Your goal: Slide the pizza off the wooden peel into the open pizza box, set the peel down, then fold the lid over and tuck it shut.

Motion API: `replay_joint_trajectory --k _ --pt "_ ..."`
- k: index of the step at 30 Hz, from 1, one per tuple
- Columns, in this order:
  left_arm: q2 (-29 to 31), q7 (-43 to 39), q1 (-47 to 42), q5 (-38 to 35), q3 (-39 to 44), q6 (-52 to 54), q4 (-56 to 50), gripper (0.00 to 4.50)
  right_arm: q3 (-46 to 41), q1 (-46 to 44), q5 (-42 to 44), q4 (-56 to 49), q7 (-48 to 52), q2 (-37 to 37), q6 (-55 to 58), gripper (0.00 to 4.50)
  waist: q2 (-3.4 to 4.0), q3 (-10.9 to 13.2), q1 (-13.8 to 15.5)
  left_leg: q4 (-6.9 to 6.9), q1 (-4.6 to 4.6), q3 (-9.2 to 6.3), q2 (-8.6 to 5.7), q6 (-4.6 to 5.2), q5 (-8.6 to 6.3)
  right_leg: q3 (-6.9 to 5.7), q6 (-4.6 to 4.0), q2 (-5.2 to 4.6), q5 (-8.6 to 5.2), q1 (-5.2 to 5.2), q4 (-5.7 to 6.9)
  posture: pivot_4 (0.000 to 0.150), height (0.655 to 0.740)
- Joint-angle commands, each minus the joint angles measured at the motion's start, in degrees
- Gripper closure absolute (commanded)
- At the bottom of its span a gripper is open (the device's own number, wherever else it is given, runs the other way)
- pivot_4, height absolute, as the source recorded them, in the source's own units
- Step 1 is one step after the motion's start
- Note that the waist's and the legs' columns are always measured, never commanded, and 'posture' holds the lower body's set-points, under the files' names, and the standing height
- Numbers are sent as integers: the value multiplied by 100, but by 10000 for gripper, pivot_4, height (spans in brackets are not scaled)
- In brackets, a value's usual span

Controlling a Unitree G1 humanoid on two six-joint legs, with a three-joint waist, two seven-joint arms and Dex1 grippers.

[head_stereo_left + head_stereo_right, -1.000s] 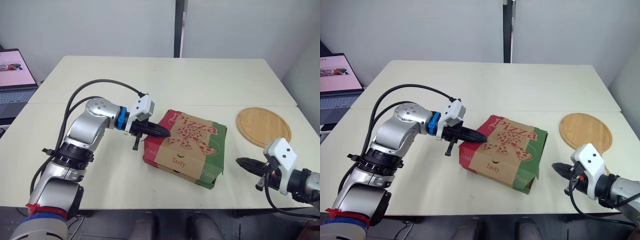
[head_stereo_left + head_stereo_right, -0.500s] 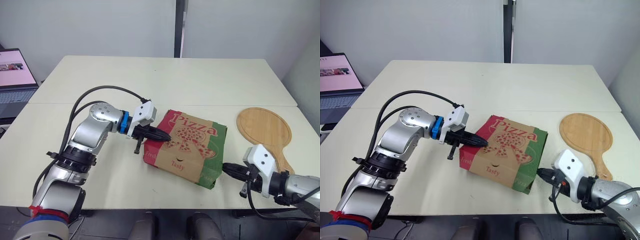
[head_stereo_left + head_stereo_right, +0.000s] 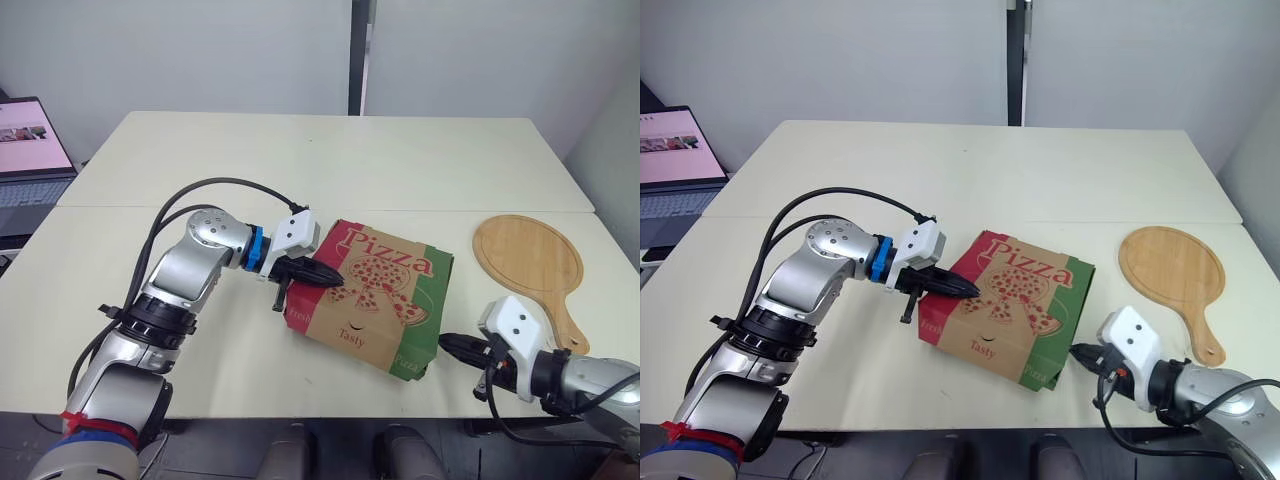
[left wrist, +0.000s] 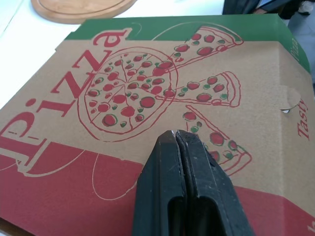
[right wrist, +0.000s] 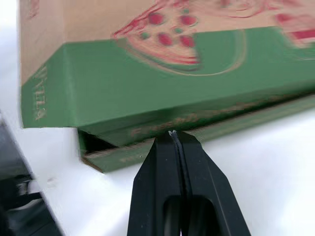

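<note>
While clenched on nothing: left gripper (image 4: pixel 176 133) tip-down on printed lid of pizza box (image 3: pixel 385 275), right gripper (image 5: pixel 172 133), likewise clenched, at its green side seam. Box near front of table (image 3: pixel 330 160), wooden peel (image 3: pixel 527 253) well apart rightward. Judged light, thin, bendy, skid-prone; best pressed at flap edges.

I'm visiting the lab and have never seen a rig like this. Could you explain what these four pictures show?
It is a humanoid robot with two arms, each ending in two black fingers. Two pictures look down from its head; two look along each wrist's fingers. On the cream table lie a printed cardboard pizza box, lid facing up, and a round wooden peel on its right; a laptop sits far left. The left gripper, shut, rests on the lid; the right gripper, shut, points at the box's green side. Neither holds anything.
</note>
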Motion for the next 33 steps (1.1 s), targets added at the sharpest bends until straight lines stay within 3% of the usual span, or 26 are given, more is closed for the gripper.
replay_joint_trajectory --k 1,2,7,15,22,33 --pt "-48 69 -48 8 83 -38 -17 44831 -933 235 496 -298 270 -11 42 45000 0 0 3 0 0 0 0 0 0 0 0 0 0 0 -1 1500 7318" --pt "-62 71 -73 10 92 -49 17 44831 -1177 309 712 -361 352 -25 90 45000 0 0 4 0 1 0 -1 0 0 0 0 0 0 1 -1 1500 7318" --pt "-100 68 -184 6 136 -96 178 45000 -1571 317 1559 -854 358 -196 273 28691 0 0 -4 1 3 0 1 0 0 1 0 0 0 3 1 1500 7318" --pt "-113 83 -273 -21 166 -99 235 45000 176 -675 871 -1185 -421 -568 -151 181 0 0 -7 3 2 0 0 0 0 -1 0 0 0 2 1 1500 7318" --pt "-107 72 -287 -35 174 -84 203 45000 1323 -1056 -304 -1076 -711 -598 -329 181 -1 0 -5 4 -1 -1 0 -1 1 -1 0 -1 0 0 -2 1500 7318" --pt "-58 -81 -185 -13 96 -254 -8 45000 1659 -1031 -1228 -707 -785 -265 -586 181 0 0 -5 5 0 -1 0 -1 1 0 0 -1 0 0 1 1500 7318"
